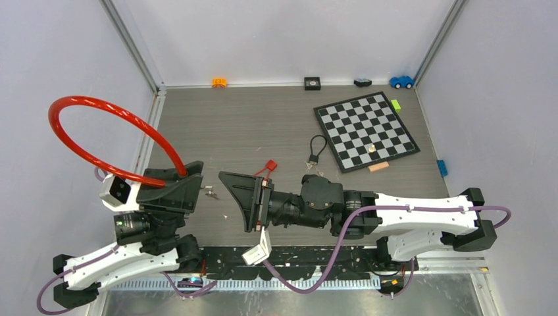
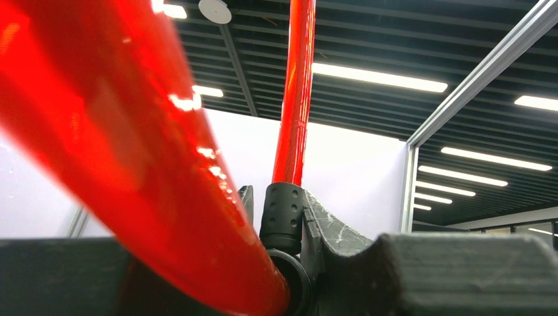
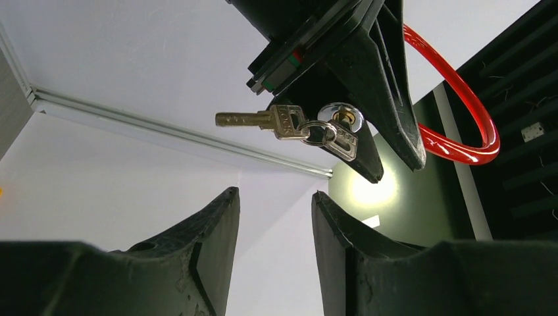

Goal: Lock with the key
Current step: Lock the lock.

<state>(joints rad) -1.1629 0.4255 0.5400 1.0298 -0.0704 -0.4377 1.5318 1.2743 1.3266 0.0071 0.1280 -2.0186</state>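
Main risk: your right hand (image 3: 273, 210) closes on the wrong bit of metal. Its jaws stand part-way open with nothing in them. Two targets sit ahead: the short brass key (image 3: 343, 143) that looks seated in the silver keyhole cylinder (image 3: 342, 115), and a loose spare brass key (image 3: 247, 119) hanging off the same steel key ring (image 3: 316, 135). Pinch the spare or the ring and the turn goes nowhere, or you drag the seated key out. Come in off-axis and a fingertip could shove the lock sideways.

Second risk is torque. Your left hand (image 1: 194, 189) is clamped on the black lock body (image 2: 283, 217) of the red plastic-coated cable lock (image 1: 99, 108), whose long loop arches up and left, unsupported. Twist hard and I'd expect the body to roll in that grip instead of the key turning.

Position: the lock appears held clear of the grey counter (image 1: 263, 125) at the near left, keyhole end facing right. The keys poke out on the right side of the left hand. The right hand faces them from just to the right, near but not touching. In the right wrist view the seated key sits above and right of the gap between the jaws, so you're not lined up yet.

Farther out:
- a small red tag (image 1: 270, 166)
- a second key bunch on a black cord loop (image 1: 314, 158), mid-counter
- the black-and-white checkered board (image 1: 365, 131), far right

None are needed, so don't go for that other bunch.
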